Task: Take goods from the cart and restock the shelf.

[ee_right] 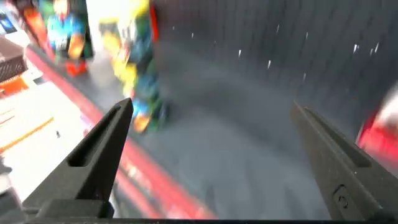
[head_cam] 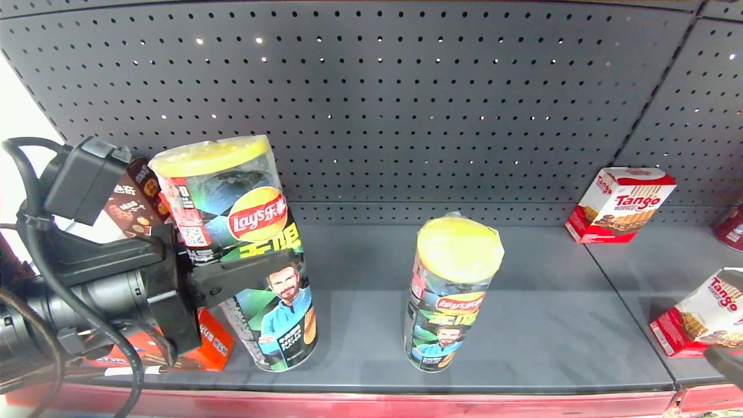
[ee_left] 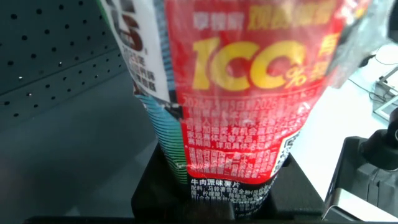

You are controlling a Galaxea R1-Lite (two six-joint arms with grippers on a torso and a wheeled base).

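Observation:
My left gripper is shut on a tall chips can with a yellow lid, held upright at the front left of the grey shelf. In the left wrist view the can's red label rises straight up from the gripper. I cannot tell whether its base touches the shelf. A second, matching chips can stands upright mid-shelf, apart from the first. My right gripper is open with nothing in it, out in front of the shelf; the standing can is blurred beyond one finger.
An orange box lies beside the held can and a brown packet leans at the back left. Two red-and-white wafer boxes and a red can sit at the right. A perforated back panel closes the shelf.

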